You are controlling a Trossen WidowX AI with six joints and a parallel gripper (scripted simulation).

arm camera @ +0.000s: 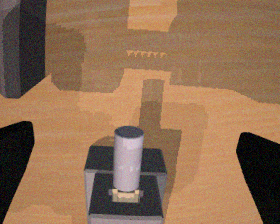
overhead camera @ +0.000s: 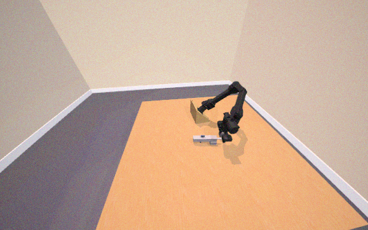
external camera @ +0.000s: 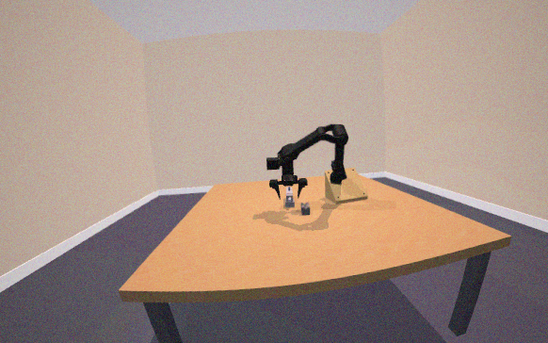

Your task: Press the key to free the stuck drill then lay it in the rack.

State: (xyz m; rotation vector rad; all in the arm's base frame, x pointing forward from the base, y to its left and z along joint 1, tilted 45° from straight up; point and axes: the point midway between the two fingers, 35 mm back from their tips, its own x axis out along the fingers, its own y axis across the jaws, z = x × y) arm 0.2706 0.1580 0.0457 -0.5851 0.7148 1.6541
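Observation:
The long pale holder (overhead camera: pixel 202 139) (external camera: pixel 290 192) lies on the table with the dark key (overhead camera: pixel 203 136) on top. The drill's pale round shank (arm camera: pixel 127 162) sticks out of the holder's dark end. My gripper (overhead camera: pixel 222 138) (external camera: pixel 289 197) (arm camera: pixel 138 139) is open and empty, fingers wide on both sides of the shank, with gaps and no contact. The rack, a small dark grey block (external camera: pixel 305 208), stands beside the drill end; what seems to be the rack (arm camera: pixel 21 45) also fills the wrist view's upper left. The arm hides it in the top view.
The arm's base sits on a wooden stand (overhead camera: pixel 195 115) (external camera: pixel 350 190) with an upright side panel, behind the holder. A small grey block (overhead camera: pixel 213 143) sits against the holder's side. The table (overhead camera: pixel 169 189) (external camera: pixel 252 259) carries the arm's shadow.

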